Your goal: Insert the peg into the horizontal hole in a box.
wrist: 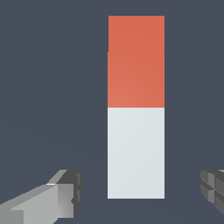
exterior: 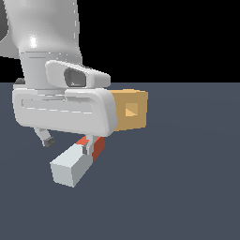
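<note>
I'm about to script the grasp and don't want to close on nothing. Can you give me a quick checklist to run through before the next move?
1. Hand open: ok, both fingers stand apart.
2. Peg between the fingers: ok in the wrist view, its white end lies in the gap.
3. Fingers clear of the peg: ok, floor shows on both sides.
4. Hand low enough to grip: cannot tell.
5. Peg lying flat on the floor: ok.
6. Hole in the box unobstructed: ok, though the hand hides part of the box.

No legible text or markings anywhere.
</note>
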